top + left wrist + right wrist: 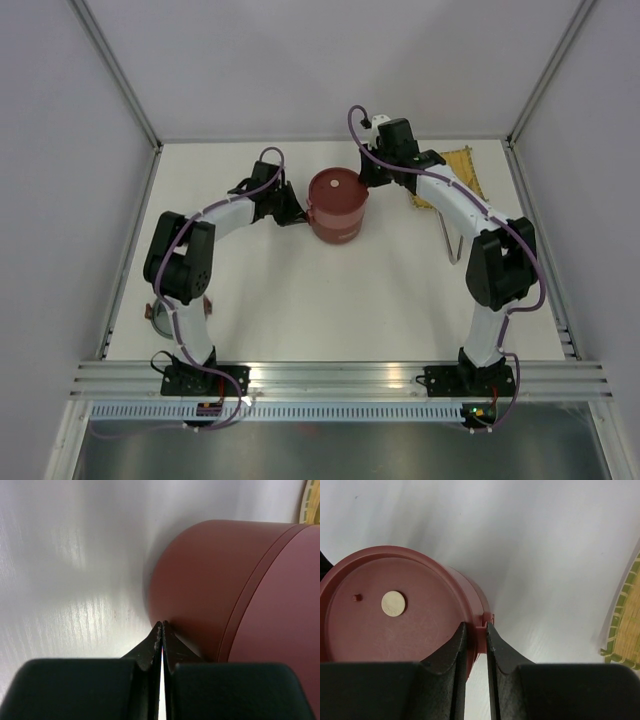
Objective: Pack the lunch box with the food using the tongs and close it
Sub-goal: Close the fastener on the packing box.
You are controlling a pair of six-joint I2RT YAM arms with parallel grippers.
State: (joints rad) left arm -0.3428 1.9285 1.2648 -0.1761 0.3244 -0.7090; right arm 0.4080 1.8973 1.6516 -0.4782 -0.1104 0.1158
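Dark-red box [337,212], stacked and closed, mid-table [300,300], lid [395,630] with rim tab pinched by right gripper [475,625], jaws narrow, left gripper [162,625], jaws shut, tips against box's side, tongs [456,256] lying to the right, mat [458,163] behind.

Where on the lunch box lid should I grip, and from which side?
Grip the small tab jutting from the rim of the lid, coming from the right arm's side. The top is wide and flat and its pale knob looks too flush to pinch. The right pincer is closed on the tab.
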